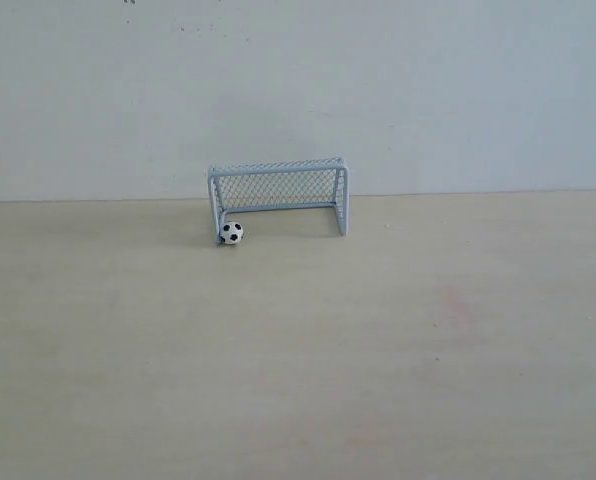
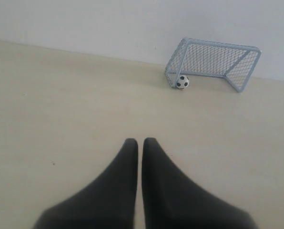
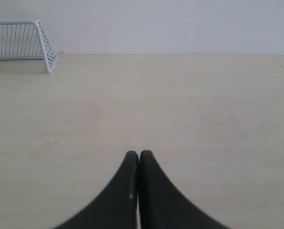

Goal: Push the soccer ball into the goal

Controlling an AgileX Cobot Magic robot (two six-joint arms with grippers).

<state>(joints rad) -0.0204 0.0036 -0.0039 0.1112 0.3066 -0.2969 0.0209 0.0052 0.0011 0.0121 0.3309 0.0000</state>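
One soccer ball beside one goal, left gripper, right gripper — both pressed together

I count one soccer ball and one goal, both mid-frame in the exterior view. Two grippers show: one left gripper, one right gripper.

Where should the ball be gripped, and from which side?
Across its widest middle: the ball is round, with no handle. Come from the open table side in front, probably with the left gripper; the goal post crowds its left in the exterior view.
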